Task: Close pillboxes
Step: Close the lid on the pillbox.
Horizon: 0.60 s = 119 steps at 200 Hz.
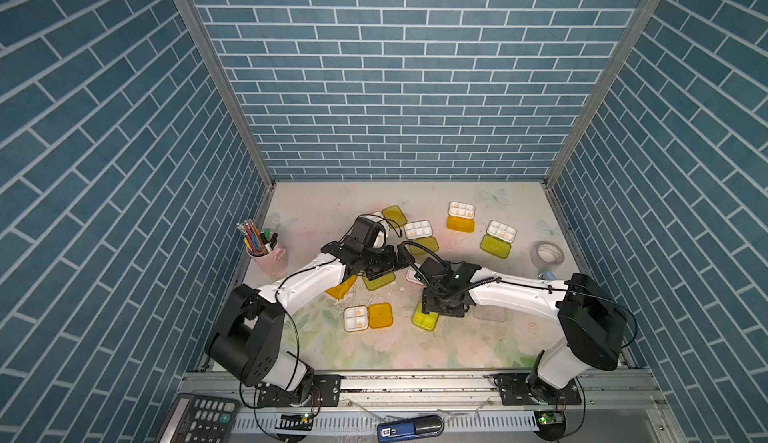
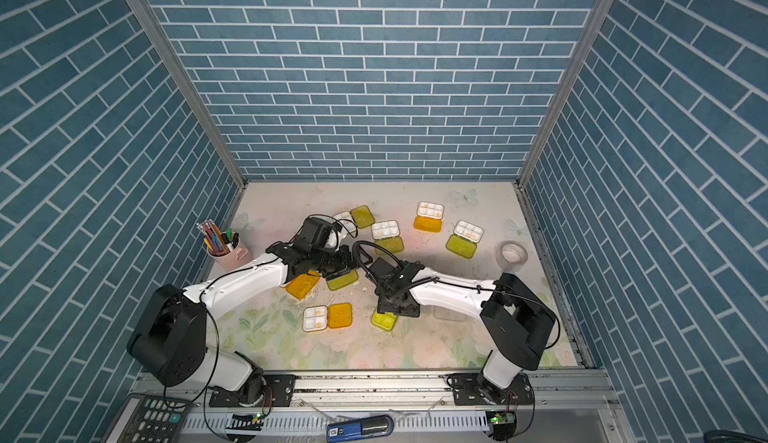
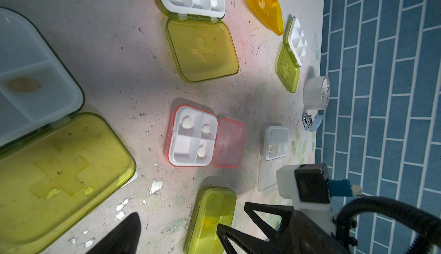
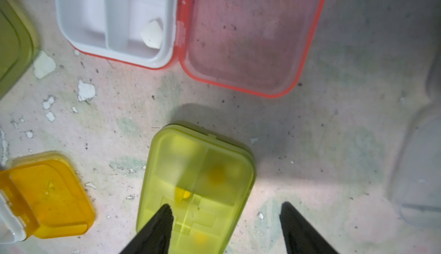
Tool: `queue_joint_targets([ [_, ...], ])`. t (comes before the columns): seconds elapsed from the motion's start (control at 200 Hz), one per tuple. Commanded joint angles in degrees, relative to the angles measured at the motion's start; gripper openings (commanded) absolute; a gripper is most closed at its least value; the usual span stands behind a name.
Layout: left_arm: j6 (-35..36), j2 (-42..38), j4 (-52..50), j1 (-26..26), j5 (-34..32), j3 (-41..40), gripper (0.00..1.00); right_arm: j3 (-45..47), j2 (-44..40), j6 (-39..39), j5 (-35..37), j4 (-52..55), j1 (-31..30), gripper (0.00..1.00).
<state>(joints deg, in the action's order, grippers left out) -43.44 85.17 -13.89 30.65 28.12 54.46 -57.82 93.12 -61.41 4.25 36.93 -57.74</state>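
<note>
A closed yellow-green pillbox (image 4: 198,181) lies flat near the table's front middle (image 1: 424,321). My right gripper (image 4: 226,208) hangs open just above it, one finger over its lid and the other over bare table, holding nothing. The pink pillbox (image 4: 114,19) lies open just beyond it, lid (image 4: 250,38) flat. My left gripper (image 1: 399,259) hovers mid-table, both fingers (image 3: 124,233) showing wide apart, holding nothing. Beside it a yellow-green pillbox (image 3: 59,169) lies open. Several more pillboxes lie open: orange-lidded (image 1: 460,216) (image 1: 368,316), yellow-green (image 1: 498,239) (image 1: 419,235), clear (image 3: 275,143).
A pink cup of pencils (image 1: 268,254) stands at the left edge. A tape roll (image 1: 547,254) and a small blue stapler (image 1: 546,275) sit at the right edge. A black calculator (image 1: 199,418) lies off the table in front. White flakes (image 3: 155,186) dot the mat.
</note>
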Motion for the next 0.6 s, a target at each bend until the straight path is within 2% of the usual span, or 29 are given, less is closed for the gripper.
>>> queue_joint_targets([
  [0.0, 0.83, -1.54, -0.88, -0.42, -0.39, 0.83, 0.99, -0.19, 0.53, 0.43, 0.28, 1.59, 0.08, 0.73],
  [0.385, 0.44, -1.27, -0.53, -0.42, 0.36, 0.74, 0.99, 3.73, 0.12, -1.25, -0.54, -0.04, 0.08, 0.71],
  [0.59, 0.42, -1.22, -0.48, -0.45, 0.23, 0.74, 0.99, 2.69, -0.59, -0.91, -0.3, 0.31, 0.12, 0.71],
])
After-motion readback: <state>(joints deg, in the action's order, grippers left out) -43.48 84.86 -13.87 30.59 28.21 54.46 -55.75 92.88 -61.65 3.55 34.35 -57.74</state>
